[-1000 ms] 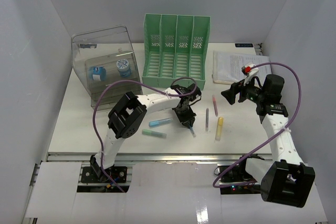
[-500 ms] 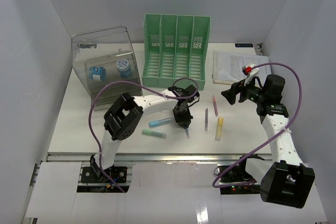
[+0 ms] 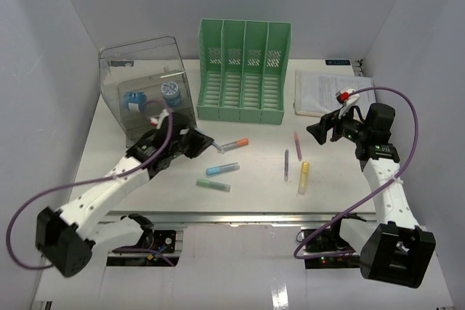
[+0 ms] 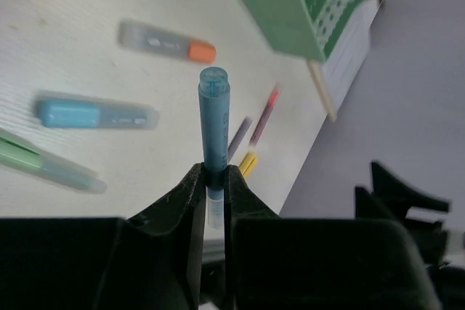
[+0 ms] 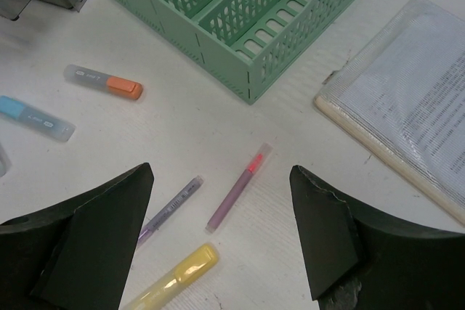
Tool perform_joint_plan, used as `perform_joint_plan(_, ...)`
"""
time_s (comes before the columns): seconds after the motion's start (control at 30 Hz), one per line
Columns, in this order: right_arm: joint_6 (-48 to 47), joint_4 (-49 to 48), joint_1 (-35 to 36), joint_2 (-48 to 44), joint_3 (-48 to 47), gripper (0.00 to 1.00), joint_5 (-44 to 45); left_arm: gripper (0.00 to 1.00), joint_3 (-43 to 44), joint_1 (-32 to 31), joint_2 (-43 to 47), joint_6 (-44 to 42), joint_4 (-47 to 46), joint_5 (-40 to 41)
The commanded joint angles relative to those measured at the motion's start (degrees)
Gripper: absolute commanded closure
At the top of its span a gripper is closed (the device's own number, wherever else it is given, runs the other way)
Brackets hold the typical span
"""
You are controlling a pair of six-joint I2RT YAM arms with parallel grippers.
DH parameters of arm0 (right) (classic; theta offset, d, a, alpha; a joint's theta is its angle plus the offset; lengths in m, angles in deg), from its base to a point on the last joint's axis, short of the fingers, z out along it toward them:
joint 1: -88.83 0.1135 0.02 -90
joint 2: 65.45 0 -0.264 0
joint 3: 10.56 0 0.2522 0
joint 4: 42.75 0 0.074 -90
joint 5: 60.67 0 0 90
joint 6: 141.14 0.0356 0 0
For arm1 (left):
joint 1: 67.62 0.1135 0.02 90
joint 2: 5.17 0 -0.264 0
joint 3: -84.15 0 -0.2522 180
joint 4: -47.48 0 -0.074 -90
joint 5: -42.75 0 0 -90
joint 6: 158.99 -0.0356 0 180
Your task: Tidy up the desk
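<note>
Worktop (image 3: 254,197): lies flat, long axis running left edge to right edge, parallel to the near-edge rail. Judged under halfway organised.
Clear box (image 3: 145,78), far-left corner: two small blue items inside.
Green rack (image 3: 243,70), far edge, centre: slots look empty.
Paper stack (image 3: 323,92), far-right corner: not filed.
Left gripper (image 4: 213,183), near the box: fingers (image 4: 182,197) clenched on a blue pen (image 4: 214,117).
Right gripper (image 5: 220,179), above the right side: fingers (image 5: 94,230) spread, holding nothing.
Loose mid-worktop: yellow highlighter (image 3: 304,177), orange-capped marker (image 3: 234,144), blue marker (image 3: 222,169), green marker (image 3: 213,185), pink pen (image 3: 297,146), purple pen (image 3: 286,165).
</note>
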Motion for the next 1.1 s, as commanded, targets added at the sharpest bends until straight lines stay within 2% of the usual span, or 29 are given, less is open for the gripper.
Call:
perform_joint_plan(0.0, 0.33, -2.23, -0.36, 0.01, 0.26, 0.18, -1.36, 1.00, -12.15, 9.65, 13.96, 14.65, -5.97, 4.75)
perform_joint_plan(0.07, 0.42, -2.27, -0.40, 0.24, 0.32, 0.18, -1.40, 1.00, -12.65, 13.19, 17.68, 16.85, -5.72, 7.49)
perform_joint_plan(0.17, 0.37, -2.44, -0.40, 0.30, 0.44, 0.18, -1.40, 1.00, -11.32, 16.85, 17.31, 18.26, -4.09, 8.65)
perform_joint_plan(0.33, 0.10, -2.36, -0.40, 0.48, 0.52, 0.18, -1.14, 1.00, -8.90, 26.88, 11.24, 20.82, -5.22, 5.99)
perform_joint_plan(0.43, 0.03, -2.44, -0.40, 0.64, 0.53, 0.18, -1.30, 1.00, -7.29, 30.67, 7.22, 20.99, -5.31, 4.41)
perform_joint_plan(0.77, -0.51, -2.36, -0.40, 1.44, 0.70, 0.18, -1.31, 1.00, -4.63, 35.77, -0.45, 21.08, -7.69, 1.53)
perform_joint_plan(0.83, -0.76, -2.19, -0.40, 1.84, 0.79, 0.17, -1.35, 0.87, -5.08, 36.11, -1.02, 21.03, -7.74, 0.63)
perform_joint_plan(0.87, -0.86, -2.04, -0.40, 2.29, 0.77, 0.17, -1.46, 0.77, -5.44, 36.24, -1.00, 21.04, -7.77, 0.43)
perform_joint_plan(0.9, -0.86, -1.89, -0.40, 2.76, 0.72, 0.17, -1.67, 0.63, -5.81, 36.35, -0.79, 20.94, -8.03, 0.27)
perform_joint_plan(0.93, -0.97, -1.19, -0.40, 3.30, 0.38, 0.17, -1.85, 0.54, -6.05, 36.38, -0.61, 20.42, -8.39, 0.11)
perform_joint_plan(1.07, -1.41, 1.86, 0.04, 6.92, -1.30, 0.18, -1.98, 0.37, -6.17, 36.58, 1.16, 17.14, -8.92, -0.09)
